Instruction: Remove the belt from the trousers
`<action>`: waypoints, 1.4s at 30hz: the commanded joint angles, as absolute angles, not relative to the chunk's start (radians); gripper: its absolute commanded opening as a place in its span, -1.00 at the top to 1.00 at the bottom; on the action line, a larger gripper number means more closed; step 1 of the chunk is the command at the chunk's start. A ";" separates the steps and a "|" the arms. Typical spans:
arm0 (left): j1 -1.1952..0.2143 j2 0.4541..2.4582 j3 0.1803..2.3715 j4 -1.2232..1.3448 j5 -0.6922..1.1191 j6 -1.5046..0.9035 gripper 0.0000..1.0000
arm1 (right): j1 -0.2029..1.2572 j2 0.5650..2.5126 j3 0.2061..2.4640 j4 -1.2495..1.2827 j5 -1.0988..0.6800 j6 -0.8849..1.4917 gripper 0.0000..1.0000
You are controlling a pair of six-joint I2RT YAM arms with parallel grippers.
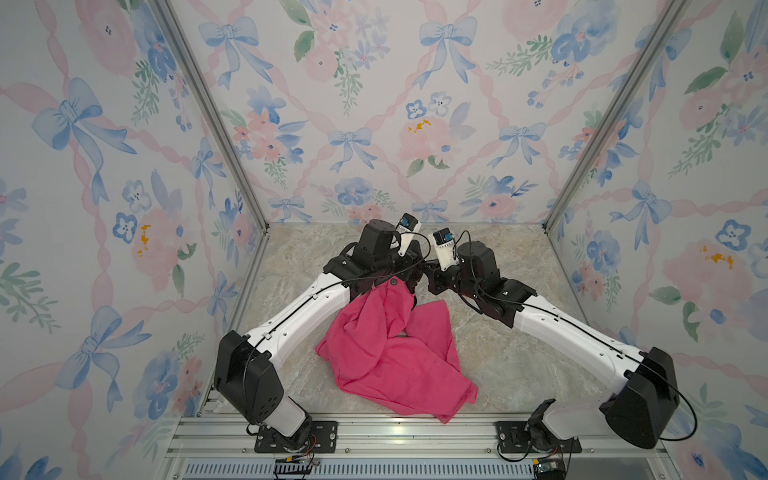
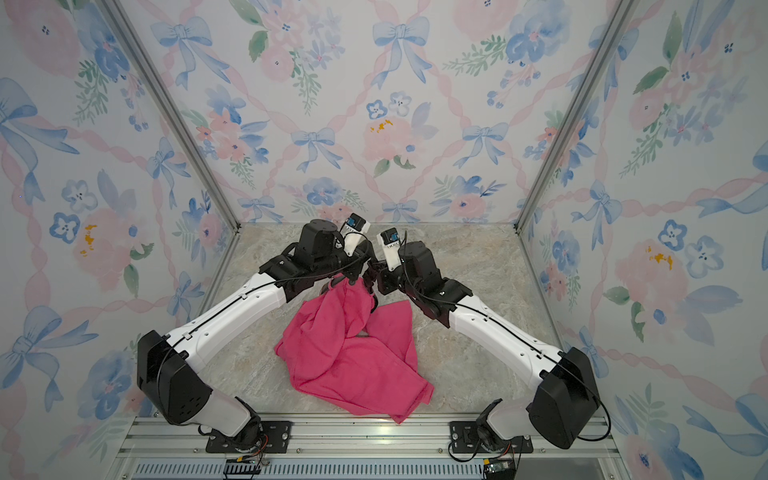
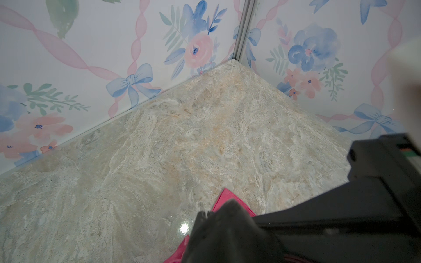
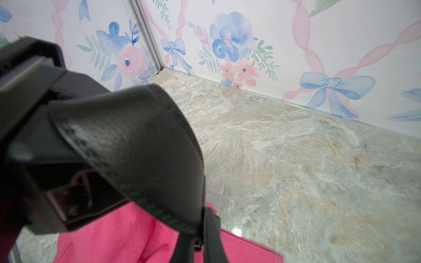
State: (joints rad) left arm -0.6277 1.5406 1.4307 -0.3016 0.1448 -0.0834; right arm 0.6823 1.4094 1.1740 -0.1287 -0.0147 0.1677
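Workspace: marble-pattern tabletop (image 1: 519,353), closed in by a floral back wall (image 1: 374,145) and two side walls (image 1: 83,208), open toward the aluminium front rail (image 1: 395,432). Both grippers sit mid-table, nearly touching each other and well apart from the back wall. Bare tabletop lies behind them and in both back corners. Widest free area: to the robot's right of the cloth, around the right arm (image 1: 561,324). On the left only a narrow strip shows beside the left arm (image 1: 299,316).

The trousers (image 1: 390,361): hot pink, crumpled in broad folds, at table centre toward the front. Their lowest corner reaches the edge of the front rail. One part is drawn up into a peak with the dark waist button (image 1: 393,281) at its top, just under the left gripper (image 1: 409,276). Left gripper: jaws pressed together, pinching the waist cloth. In the left wrist view its tip is blurred, with pink showing on either side.

The belt (image 4: 141,141): black, grained, leather-like, stitched along both edges. In the right wrist view it arches in a stiff bend close to the lens, then a narrower run drops onto the pink cloth. In both top views only a short dark piece shows, at the right edge of the raised cloth.

Right gripper (image 1: 430,277): closed, pinching the belt strap just beside the peak. The strap covers the contact itself in the wrist view.
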 commanded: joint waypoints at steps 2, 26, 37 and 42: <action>-0.654 1.483 1.561 -0.089 0.311 -0.120 1.00 | 0.641 1.486 1.100 -0.334 0.056 0.186 0.95; -0.649 1.473 1.639 -0.084 0.350 -0.156 1.00 | 0.621 1.525 1.040 -0.288 0.017 0.203 1.00; -0.646 1.462 1.676 -0.081 0.376 -0.176 1.00 | 0.619 1.543 1.014 -0.274 0.012 0.215 0.97; -0.644 1.454 1.693 -0.075 0.394 -0.190 1.00 | 0.618 1.557 1.009 -0.270 0.004 0.220 0.83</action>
